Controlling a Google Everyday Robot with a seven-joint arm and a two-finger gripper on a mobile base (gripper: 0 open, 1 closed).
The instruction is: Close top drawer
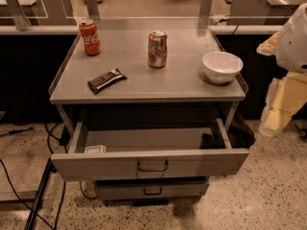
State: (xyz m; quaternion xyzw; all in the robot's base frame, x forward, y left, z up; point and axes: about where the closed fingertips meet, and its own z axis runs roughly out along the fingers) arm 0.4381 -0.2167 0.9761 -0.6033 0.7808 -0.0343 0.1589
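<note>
The top drawer (149, 164) is the wide grey metal drawer under the counter. It stands pulled out towards me, with a small dark loop handle (153, 166) at the centre of its front panel. Its inside shows a small white item (95, 149) at the front left. My arm (288, 75) shows at the right edge as white and cream parts, right of the cabinet and apart from the drawer. The gripper itself is in view there.
On the grey counter (144, 83) stand a red soda can (89, 37), an orange-patterned can (157, 49), a white bowl (222, 66) and a dark snack bar (106, 80). A narrower lower drawer (151, 190) sits below. Cables (29, 195) lie on the speckled floor at left.
</note>
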